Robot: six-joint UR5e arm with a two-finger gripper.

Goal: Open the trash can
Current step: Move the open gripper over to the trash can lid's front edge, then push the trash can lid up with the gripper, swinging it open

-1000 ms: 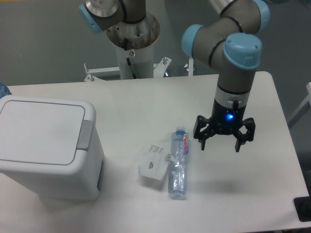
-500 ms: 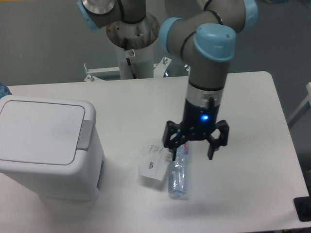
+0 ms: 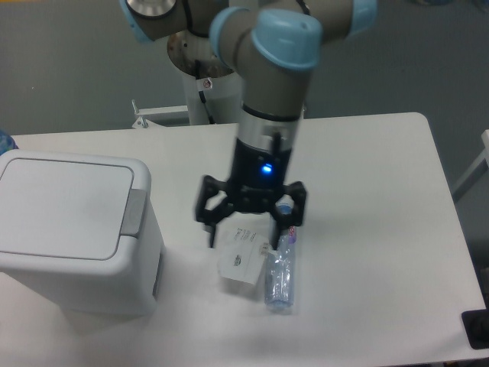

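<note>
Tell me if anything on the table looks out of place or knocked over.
A plastic water bottle lies on its side next to a small white card, loose beside the trash can rather than in it. The trash can's lid is shut; nothing looks spilled or damaged.

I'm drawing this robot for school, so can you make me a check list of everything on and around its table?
Surface: white table, rounded corners, looks clean.
Job's things: trash can at the left edge, lid shut, grey latch tab on its right side.
Clutter: plastic bottle lying down; small white card beside it on its left, edges meeting.
Grippers: gripper open, fingers spread, above the card and bottle top, holding nothing.
Cables: black cable by the arm behind the table.
Surroundings: grey floor, arm's metal pedestal behind the table, dark object at bottom right.
</note>
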